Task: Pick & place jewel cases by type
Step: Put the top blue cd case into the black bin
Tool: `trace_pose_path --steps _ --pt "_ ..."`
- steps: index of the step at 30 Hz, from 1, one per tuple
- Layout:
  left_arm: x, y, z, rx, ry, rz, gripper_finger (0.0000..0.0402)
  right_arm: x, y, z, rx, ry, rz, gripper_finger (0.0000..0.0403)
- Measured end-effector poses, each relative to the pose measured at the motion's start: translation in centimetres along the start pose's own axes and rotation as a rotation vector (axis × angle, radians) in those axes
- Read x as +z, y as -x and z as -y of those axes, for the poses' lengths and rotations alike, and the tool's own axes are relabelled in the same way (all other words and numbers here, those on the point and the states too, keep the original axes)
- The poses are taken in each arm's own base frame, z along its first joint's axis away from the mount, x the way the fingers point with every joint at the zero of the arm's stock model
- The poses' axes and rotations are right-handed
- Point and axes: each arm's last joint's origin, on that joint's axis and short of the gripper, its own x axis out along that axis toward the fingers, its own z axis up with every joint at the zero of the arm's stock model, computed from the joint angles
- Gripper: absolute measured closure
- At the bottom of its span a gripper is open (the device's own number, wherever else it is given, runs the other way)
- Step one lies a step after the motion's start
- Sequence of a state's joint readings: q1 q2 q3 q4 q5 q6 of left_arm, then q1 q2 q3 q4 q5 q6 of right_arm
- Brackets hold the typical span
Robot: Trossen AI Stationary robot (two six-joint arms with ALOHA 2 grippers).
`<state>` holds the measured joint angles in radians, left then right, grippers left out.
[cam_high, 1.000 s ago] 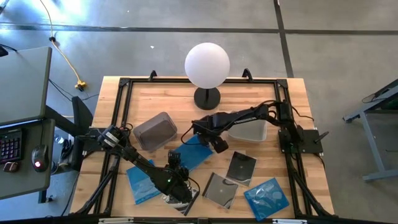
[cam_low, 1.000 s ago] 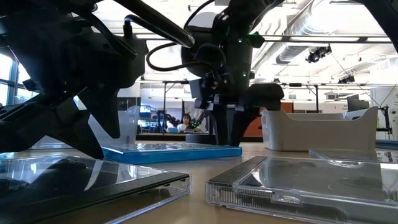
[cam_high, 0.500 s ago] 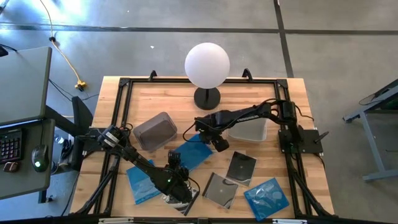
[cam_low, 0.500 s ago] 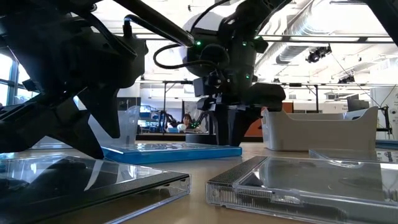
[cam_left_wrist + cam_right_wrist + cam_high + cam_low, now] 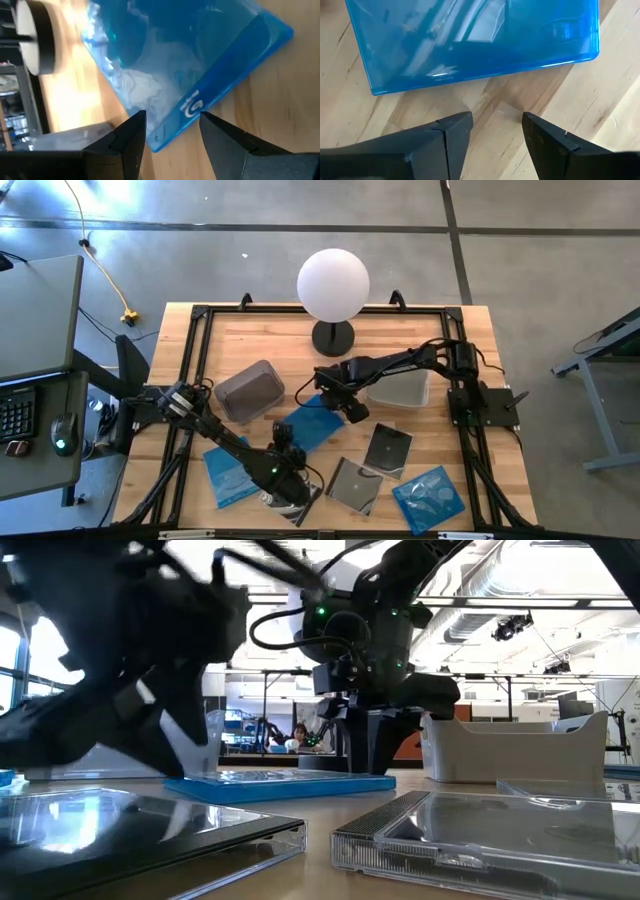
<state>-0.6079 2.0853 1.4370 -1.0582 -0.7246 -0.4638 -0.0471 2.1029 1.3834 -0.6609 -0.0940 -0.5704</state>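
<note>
Wooden tabletop (image 5: 270,340) w/ black frame; white globe lamp (image 5: 333,285) on dark round base at far edge; grey tub (image 5: 246,390) left of centre, pale tub (image 5: 408,391) to its right (partly covered); keyboard (image 5: 17,412) & mouse (image 5: 62,432) on side desk; yellow cable (image 5: 100,260) on floor.

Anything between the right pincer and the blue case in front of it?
Nothing. In the right wrist view only bare wood separates the open right pincer from the blue case, whose edge lies just ahead.

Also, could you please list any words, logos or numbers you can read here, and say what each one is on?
No text reads clearly.
White logo on the spine edge of the blue jewel case, left wrist view: a mark with small lettering, too blurred to read.
Keyboard keys, high view: too small to read.
</note>
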Motion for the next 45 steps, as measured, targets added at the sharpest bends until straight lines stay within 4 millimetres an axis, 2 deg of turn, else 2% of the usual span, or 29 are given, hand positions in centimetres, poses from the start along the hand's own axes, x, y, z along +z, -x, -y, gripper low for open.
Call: trace_pose_path --steps 7,15,22,27,31,37,45 --pt "0.5 0.7 -0.1 -0.091 -0.136 -0.019 0.022 0.0 0.0 -0.1 0.016 -0.01 -0.002 0.0233" --pt "0.7 0.4 -0.4 -0.075 -0.142 -0.013 0.022 0.0 0.0 -0.1 0.024 -0.01 0.003 0.0244" --pt "1.4 -2.4 -1.1 -0.103 -0.175 -0.031 0.022 0.1 0.0 -0.1 0.024 -0.006 0.011 0.0244" --pt "1.7 -3.4 -2.1 -0.088 -0.16 -0.043 0.022 0.2 0.0 -0.1 0.023 0.0 0.02 0.024" --pt "2.0 -3.1 -2.4 -0.054 -0.167 -0.029 0.022 0.2 0.0 -0.1 0.036 0.003 0.036 0.0245" --pt "2.1 -2.7 -2.1 -0.149 -0.156 -0.042 0.022 0.2 0.0 -0.1 0.018 -0.005 0.023 0.0248" --pt "2.1 -2.1 -1.7 -0.101 -0.166 -0.005 0.022 0.5 0.0 -0.3 0.048 -0.003 0.057 0.0249"
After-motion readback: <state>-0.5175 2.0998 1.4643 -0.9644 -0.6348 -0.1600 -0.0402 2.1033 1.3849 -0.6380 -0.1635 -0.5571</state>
